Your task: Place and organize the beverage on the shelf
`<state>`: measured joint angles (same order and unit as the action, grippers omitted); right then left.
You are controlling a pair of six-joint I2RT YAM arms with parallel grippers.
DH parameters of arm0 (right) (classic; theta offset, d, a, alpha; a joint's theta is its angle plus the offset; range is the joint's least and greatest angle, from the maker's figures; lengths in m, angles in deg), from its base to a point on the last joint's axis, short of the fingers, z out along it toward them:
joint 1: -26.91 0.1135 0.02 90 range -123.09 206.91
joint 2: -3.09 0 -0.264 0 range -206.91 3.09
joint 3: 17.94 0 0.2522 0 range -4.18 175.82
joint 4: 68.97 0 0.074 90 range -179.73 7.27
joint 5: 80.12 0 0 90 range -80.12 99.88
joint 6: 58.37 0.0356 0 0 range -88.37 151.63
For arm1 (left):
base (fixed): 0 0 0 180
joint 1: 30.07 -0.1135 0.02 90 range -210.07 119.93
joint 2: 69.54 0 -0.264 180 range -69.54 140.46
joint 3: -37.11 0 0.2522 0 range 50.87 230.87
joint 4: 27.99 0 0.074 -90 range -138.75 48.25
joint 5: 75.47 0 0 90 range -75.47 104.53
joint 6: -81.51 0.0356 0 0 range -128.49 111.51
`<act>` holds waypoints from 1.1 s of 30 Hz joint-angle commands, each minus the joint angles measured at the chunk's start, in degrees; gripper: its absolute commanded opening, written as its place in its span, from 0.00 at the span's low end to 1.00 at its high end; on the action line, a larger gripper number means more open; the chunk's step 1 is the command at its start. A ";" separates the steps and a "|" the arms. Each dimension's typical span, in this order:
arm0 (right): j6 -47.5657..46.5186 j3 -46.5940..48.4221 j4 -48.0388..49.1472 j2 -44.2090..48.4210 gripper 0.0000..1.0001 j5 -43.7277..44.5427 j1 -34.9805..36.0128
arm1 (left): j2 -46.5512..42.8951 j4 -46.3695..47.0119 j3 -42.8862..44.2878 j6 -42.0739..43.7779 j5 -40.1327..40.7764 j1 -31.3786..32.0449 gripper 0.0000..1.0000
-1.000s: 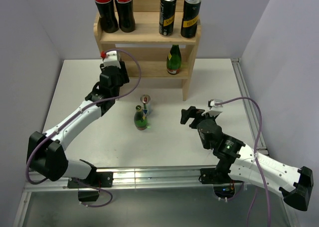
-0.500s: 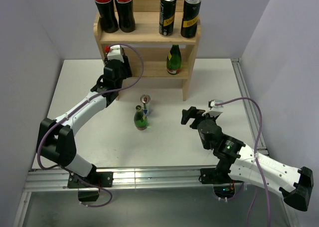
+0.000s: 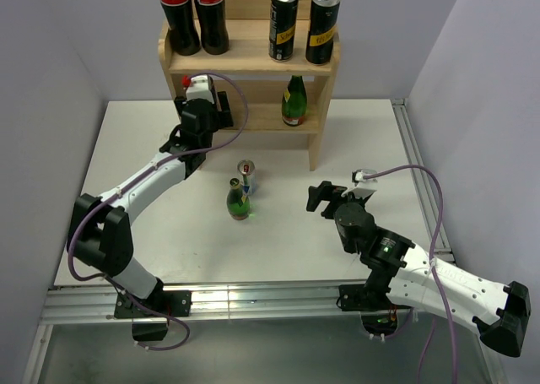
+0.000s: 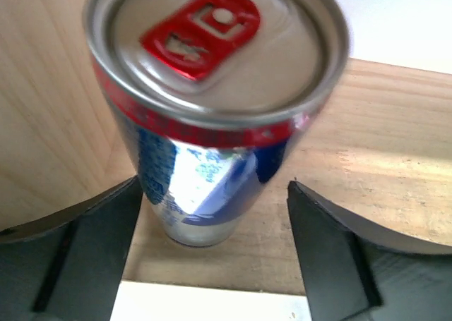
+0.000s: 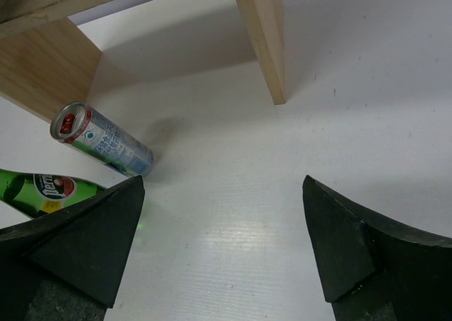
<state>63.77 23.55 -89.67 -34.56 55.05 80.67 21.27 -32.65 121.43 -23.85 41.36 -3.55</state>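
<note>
The wooden shelf [image 3: 249, 59] stands at the back of the table. My left gripper [image 3: 221, 107] reaches into the left end of its middle tier. In the left wrist view a silver-blue can with a red tab [image 4: 212, 109] stands upright on the shelf board [image 4: 374, 144]. My left gripper [image 4: 213, 187] is open around it, with a clear gap on the right side. A second silver-blue can [image 3: 245, 174] and a green bottle [image 3: 239, 200] stand on the table in front of the shelf. My right gripper [image 3: 323, 197] hangs open over bare table, right of them.
Two cola bottles [image 3: 190, 13] and two black cans [image 3: 304, 25] fill the top tier. A green bottle [image 3: 294, 101] stands on the middle tier's right. The right wrist view shows the shelf leg [image 5: 261, 39], the table can [image 5: 102, 141] and the green bottle [image 5: 49, 190] at left.
My left arm has pushed forward and right into the shelf's middle tier, and its jaws have opened off the can. The right arm has stayed put.
</note>
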 commanded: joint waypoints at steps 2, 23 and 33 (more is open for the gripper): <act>0.91 -0.39 0.43 0.47 1.00 1.59 0.30 | -3.00 3.47 2.12 -0.55 1.82 -0.95 0.93; 1.17 -1.01 2.46 -0.85 1.00 0.36 0.38 | -22.33 -4.01 -16.67 -6.00 8.50 14.86 0.95; 1.87 -1.18 2.37 -1.02 1.00 0.10 0.38 | -35.25 -0.85 -35.75 -10.57 2.45 20.67 0.95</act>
<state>64.63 22.76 -89.14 -35.61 54.59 80.67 -11.41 -36.34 87.12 -32.26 46.02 16.39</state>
